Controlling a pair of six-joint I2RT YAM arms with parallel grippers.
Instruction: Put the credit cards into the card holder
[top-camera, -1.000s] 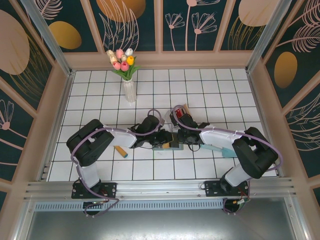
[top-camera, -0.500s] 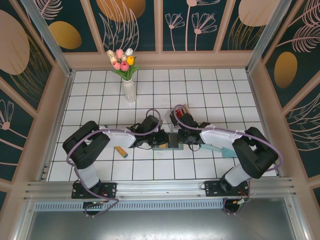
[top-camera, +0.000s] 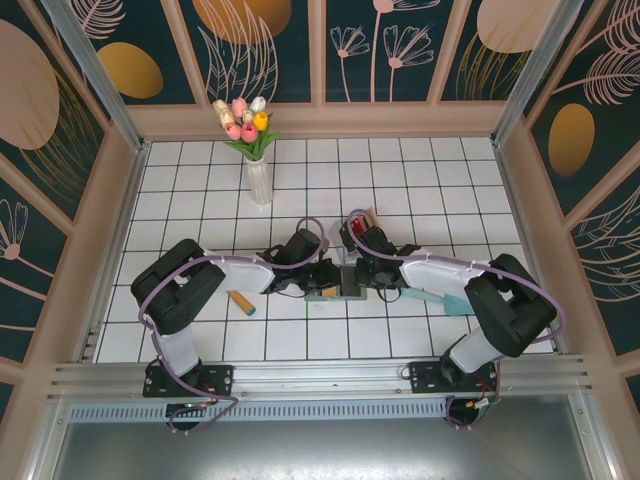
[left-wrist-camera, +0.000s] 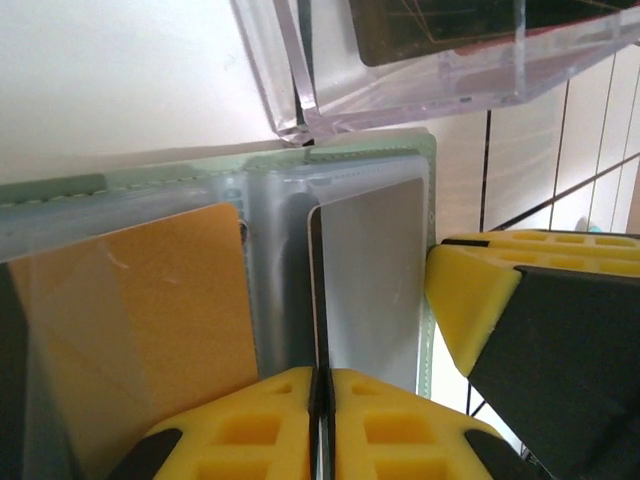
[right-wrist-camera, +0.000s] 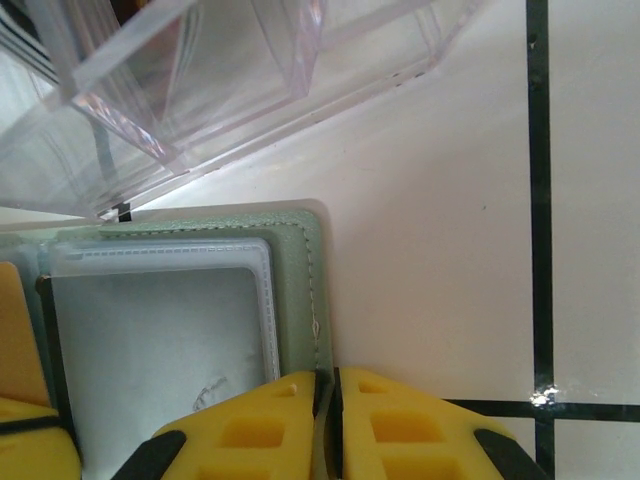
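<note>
The sage-green card holder (top-camera: 335, 293) lies open on the tiles between both arms. Its clear pockets (left-wrist-camera: 375, 280) face the left wrist camera, and an orange-tan card (left-wrist-camera: 130, 330) sits in the left pocket. My left gripper (left-wrist-camera: 322, 372) is shut on a thin dark grey card seen edge-on (left-wrist-camera: 316, 290), which stands at the holder's middle fold. My right gripper (right-wrist-camera: 327, 375) is shut on the holder's green edge (right-wrist-camera: 300, 270). From above, the left gripper (top-camera: 325, 277) and right gripper (top-camera: 352, 280) nearly touch over the holder.
A clear plastic box (top-camera: 362, 222) with red contents stands just behind the holder. An orange marker (top-camera: 241, 302) lies on the tiles to the left and a light blue card (top-camera: 443, 300) to the right. A vase of tulips (top-camera: 258, 180) stands at the back left.
My left gripper has stayed over the holder and has closed up. The right gripper and the holder have stayed put.
</note>
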